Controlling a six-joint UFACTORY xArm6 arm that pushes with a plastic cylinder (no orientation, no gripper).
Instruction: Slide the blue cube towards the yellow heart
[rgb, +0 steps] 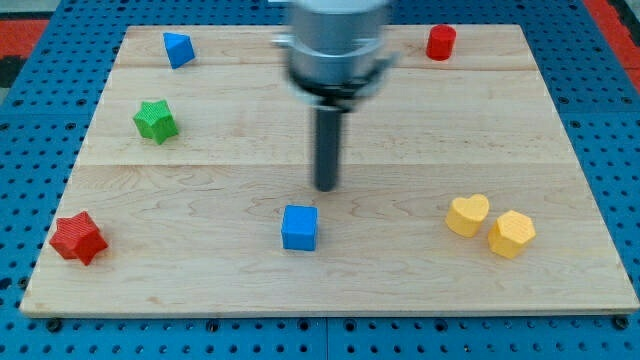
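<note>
The blue cube (299, 227) sits on the wooden board near the view's bottom, a little left of centre. The yellow heart (467, 214) lies far to its right, touching or almost touching a yellow hexagon block (512, 233). My tip (326, 187) stands just above and slightly right of the blue cube, with a small gap between them. The rod rises to the blurred grey arm body at the view's top.
A second blue block (178, 48) sits at the top left, a green star (155, 121) below it, a red star (78, 238) at the bottom left, a red cylinder (440, 42) at the top right. The board (400, 290) rests on a blue pegboard.
</note>
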